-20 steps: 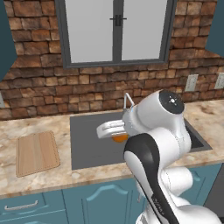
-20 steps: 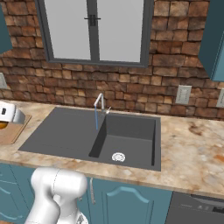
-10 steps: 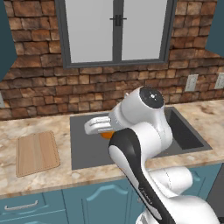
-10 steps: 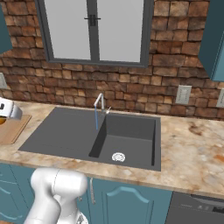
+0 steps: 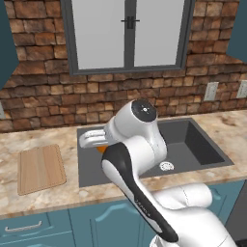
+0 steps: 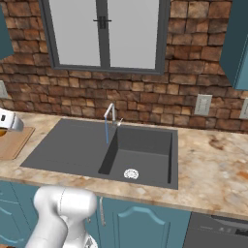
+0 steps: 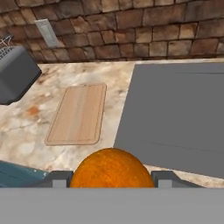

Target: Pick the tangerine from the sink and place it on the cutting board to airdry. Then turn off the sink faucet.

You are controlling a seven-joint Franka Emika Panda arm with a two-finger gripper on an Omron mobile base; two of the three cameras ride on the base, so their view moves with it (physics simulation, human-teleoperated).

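Observation:
In the hand view the bright-orange tangerine (image 7: 111,168) sits between my gripper's (image 7: 111,179) two dark fingertips, and the gripper is shut on it. From the left base the gripper (image 5: 98,144) hangs above the left part of the dark-grey sink (image 5: 193,140), with a slice of the tangerine (image 5: 101,148) showing under the white hand. The wooden cutting board (image 5: 41,168) lies on the counter to the left of the sink, empty, and appears ahead as the cutting board (image 7: 78,113). The sink faucet (image 6: 111,114) still runs a thin blue stream into the sink (image 6: 72,145).
A dark toaster (image 7: 13,74) stands on the counter beyond the board, below a wall outlet (image 7: 46,33). The white drain (image 6: 131,174) sits in the right basin. A brick wall and window back the marbled counter (image 6: 213,160). My own arm (image 5: 135,159) blocks the sink's middle.
The arm has swung left with the tangerine in the gripper, from over the sink's middle to over its left part, closer to the cutting board. The water keeps running.

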